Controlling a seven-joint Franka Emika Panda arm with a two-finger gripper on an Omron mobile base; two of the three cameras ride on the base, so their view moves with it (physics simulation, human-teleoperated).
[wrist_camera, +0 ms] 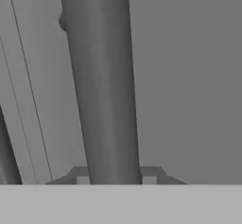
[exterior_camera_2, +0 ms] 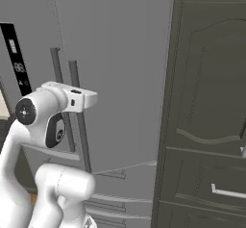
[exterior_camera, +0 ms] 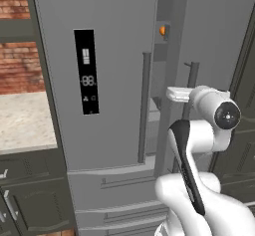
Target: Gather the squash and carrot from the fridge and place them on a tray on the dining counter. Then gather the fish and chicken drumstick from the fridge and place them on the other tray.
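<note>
The grey fridge (exterior_camera: 109,56) fills the middle. Its right door (exterior_camera_2: 125,54) stands slightly ajar, with a dark gap beside it. My gripper (wrist_camera: 116,178) is shut on the right door's vertical handle (wrist_camera: 101,86), and the bar runs up between the two fingertips (wrist_camera: 82,179). In the base views the hand (exterior_camera: 182,94) (exterior_camera_2: 80,99) sits against that handle (exterior_camera: 192,75) at mid height. A small orange thing (exterior_camera: 162,31) shows high in the gap; I cannot tell what it is. The fish, chicken drumstick and trays are out of view.
The left door carries a black display panel (exterior_camera: 86,70) and its own handle (exterior_camera: 145,105). A tall dark cabinet (exterior_camera_2: 211,102) stands close on the right. A pale counter (exterior_camera: 25,123) under a brick wall lies to the left, with dark cabinets (exterior_camera: 30,195) below. Fridge drawers (exterior_camera: 119,190) sit underneath.
</note>
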